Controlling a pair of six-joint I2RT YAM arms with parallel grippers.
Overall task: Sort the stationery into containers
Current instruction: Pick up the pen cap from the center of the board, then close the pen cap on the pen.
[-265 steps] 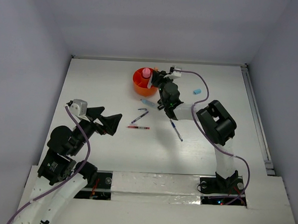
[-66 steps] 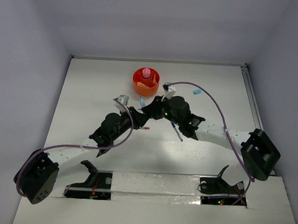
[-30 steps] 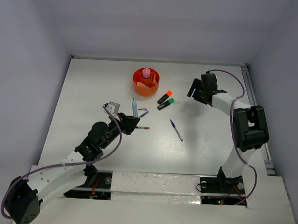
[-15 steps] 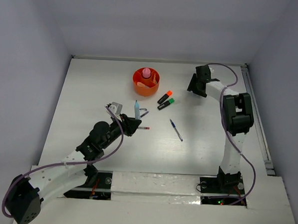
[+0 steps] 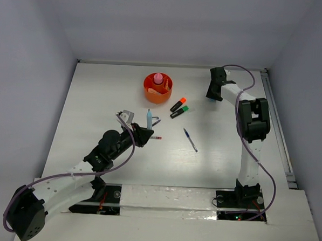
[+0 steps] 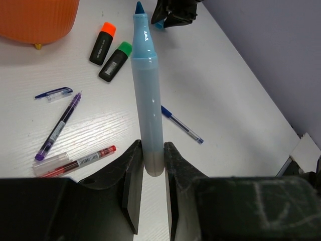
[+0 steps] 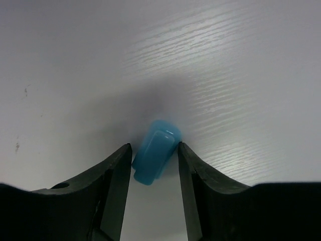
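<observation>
My left gripper (image 5: 144, 132) (image 6: 152, 150) is shut on the lower end of an uncapped light-blue marker (image 5: 148, 117) (image 6: 148, 100), which it holds upright above the table, near the middle. The orange cup (image 5: 150, 94) (image 6: 35, 20) stands further back with a pink bottle (image 5: 158, 77) and peach pieces inside. My right gripper (image 5: 211, 95) (image 7: 154, 147) is at the far right, pointing down. Its jaws are closing around a small light-blue cap (image 7: 158, 145) that lies tilted on the table.
On the table lie an orange-capped black highlighter (image 5: 178, 104) (image 6: 103, 42), a green-capped one (image 5: 179, 111) (image 6: 115, 61), a blue pen (image 5: 190, 139) (image 6: 181, 124), a red pen (image 5: 152, 137) (image 6: 80, 160), a purple pen (image 6: 59, 125) and a blue pen cap (image 6: 52, 93).
My right gripper moved to the far right of the table and is closing its jaws on the light-blue cap. The left gripper carried the marker slightly right.
</observation>
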